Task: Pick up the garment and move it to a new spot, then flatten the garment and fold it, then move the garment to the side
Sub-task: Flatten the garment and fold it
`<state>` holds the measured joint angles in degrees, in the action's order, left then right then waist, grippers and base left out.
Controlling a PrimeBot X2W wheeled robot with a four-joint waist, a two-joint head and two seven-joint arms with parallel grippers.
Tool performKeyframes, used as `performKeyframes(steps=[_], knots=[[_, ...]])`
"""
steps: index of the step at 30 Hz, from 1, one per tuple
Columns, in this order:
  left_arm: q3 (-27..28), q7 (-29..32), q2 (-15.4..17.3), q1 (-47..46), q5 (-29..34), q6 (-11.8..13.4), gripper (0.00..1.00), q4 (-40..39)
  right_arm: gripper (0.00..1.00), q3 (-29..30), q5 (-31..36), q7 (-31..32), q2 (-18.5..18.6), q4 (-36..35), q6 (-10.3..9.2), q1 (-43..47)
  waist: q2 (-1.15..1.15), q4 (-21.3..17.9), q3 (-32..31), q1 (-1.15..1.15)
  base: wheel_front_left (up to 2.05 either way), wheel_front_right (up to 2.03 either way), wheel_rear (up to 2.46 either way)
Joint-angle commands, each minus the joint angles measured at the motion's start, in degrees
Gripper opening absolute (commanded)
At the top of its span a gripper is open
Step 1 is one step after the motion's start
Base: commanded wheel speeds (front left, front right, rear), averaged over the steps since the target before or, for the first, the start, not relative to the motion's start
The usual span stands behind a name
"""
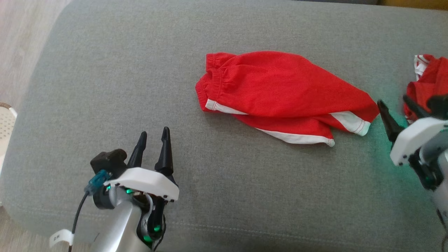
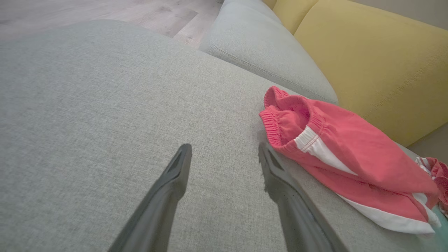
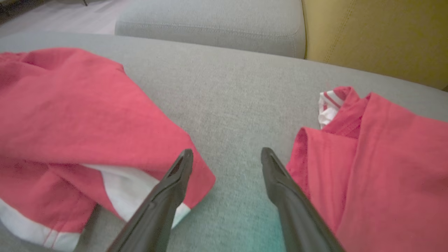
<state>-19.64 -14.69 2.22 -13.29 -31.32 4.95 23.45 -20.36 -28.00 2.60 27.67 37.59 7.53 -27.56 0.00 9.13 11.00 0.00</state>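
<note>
White wrist shells (image 1: pixel 143 180), black tapered fingers (image 1: pixel 164 150) (green lights (image 1: pixel 154 229) beneath).

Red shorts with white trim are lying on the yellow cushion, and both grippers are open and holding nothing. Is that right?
Not quite. The red shorts lie on the grey cushion, not the yellow one. The left wrist view shows the yellow cushion standing behind them. The rest is right: the left gripper and the right gripper are both open and hold nothing.

home living room: grey sofa (image 1: pixel 105 87), yellow cushions (image 2: pixel 378 63)
</note>
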Motion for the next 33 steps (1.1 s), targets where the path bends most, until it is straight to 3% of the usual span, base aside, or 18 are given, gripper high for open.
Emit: performKeyframes(steps=[1, 8, 15, 21, 33], knots=[[1.6, -0.3, 0.7, -2.7, 0.7, -0.3, 1.00, -1.6, 1.00, 0.1, 0.3, -1.4, -0.1, -0.7, -0.04, -1.4, 0.00, -0.1, 0.1, 0.00, 0.00, 0.00, 0.00], [2.0, -0.3, 0.7, -2.9, 1.7, -1.1, 1.00, -1.1, 1.00, 5.4, 1.1, -9.9, -4.9, 0.8, -0.04, 0.5, 0.00, -2.4, -1.3, 0.00, 0.00, 0.00, 0.00], [3.2, -0.3, 0.7, -2.3, 1.4, -3.4, 1.00, -0.8, 1.00, 10.6, -0.5, -15.7, -11.5, -4.9, -0.04, 8.0, 0.00, -6.1, -3.1, 0.00, 0.00, 0.00, 0.00], [3.5, -0.3, 0.7, -3.8, 3.4, -5.6, 1.00, 2.1, 1.00, 13.0, 1.7, -16.5, -15.2, -9.5, -0.04, 12.2, 0.00, -9.1, -2.7, 0.00, 0.00, 0.00, 0.00], [0.4, 1.0, 3.2, -13.8, 7.7, -9.2, 1.00, 13.8, 1.00, 14.8, 4.4, -14.2, -17.0, -13.9, -0.04, 12.7, 0.00, -11.4, 0.1, 0.00, 0.00, 0.00, 0.00]])
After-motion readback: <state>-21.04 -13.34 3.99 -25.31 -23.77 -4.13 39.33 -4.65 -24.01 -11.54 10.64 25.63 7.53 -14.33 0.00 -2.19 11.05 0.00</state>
